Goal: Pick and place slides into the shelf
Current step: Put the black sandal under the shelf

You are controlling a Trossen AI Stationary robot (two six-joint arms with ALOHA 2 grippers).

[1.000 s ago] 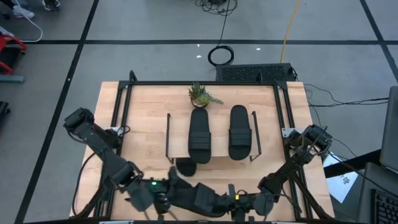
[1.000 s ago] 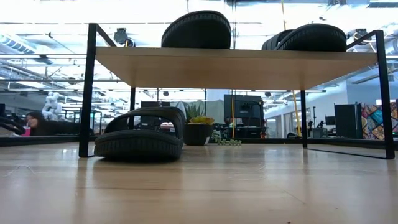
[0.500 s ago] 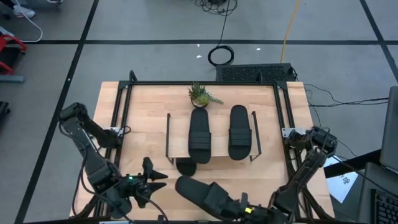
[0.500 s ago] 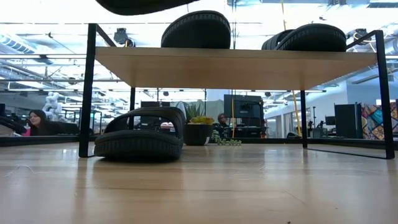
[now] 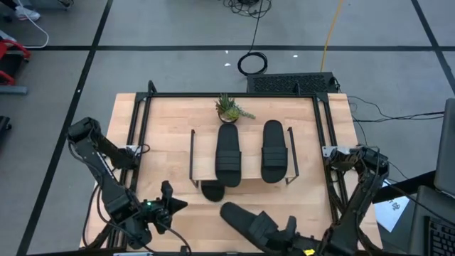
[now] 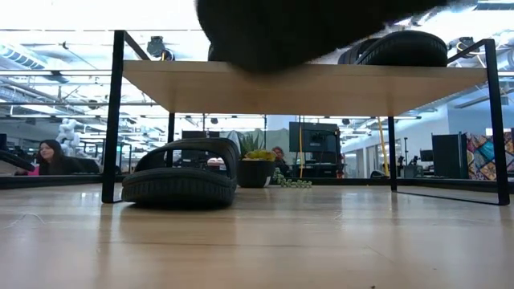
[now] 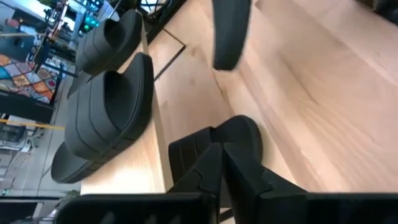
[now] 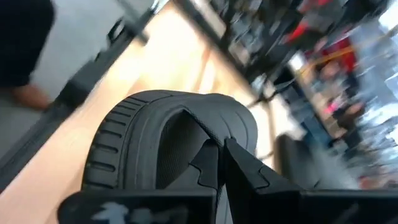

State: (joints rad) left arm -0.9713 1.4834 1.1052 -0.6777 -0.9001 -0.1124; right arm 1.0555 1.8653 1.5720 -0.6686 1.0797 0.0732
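Two black slides (image 5: 227, 153) (image 5: 274, 151) lie side by side on the shelf's (image 5: 206, 153) wood top. A third slide (image 5: 212, 190) rests sole-down on the table under the shelf, its end poking out toward the near edge; the low view shows it (image 6: 181, 175) too. The fourth slide (image 5: 245, 219) hangs near the table's front edge, with my right gripper (image 5: 286, 229) shut on it. My left gripper (image 5: 169, 203) is shut, holds nothing, and sits left of that slide, near the front left. My right gripper pinches the slide's wide strap (image 8: 186, 134) between its two fingers, at the strap's edge nearest the wrist. It comes roughly level from the table's near right. The slide reaches away from the fingers toward the left and is lifted clear of the table (image 6: 305, 28).
A small potted plant (image 5: 229, 108) stands just beyond the shelf's far end. A black metal frame (image 5: 142, 135) borders the tabletop on both sides. Bare wood lies left and right of the shelf. People sit in the room behind (image 6: 50, 152).
My left gripper has drawn away from the fourth slide toward the table's left and shut its fingers on nothing. My right gripper has carried that slide toward the right edge, and it has come into the top of the low view, clear of the table.
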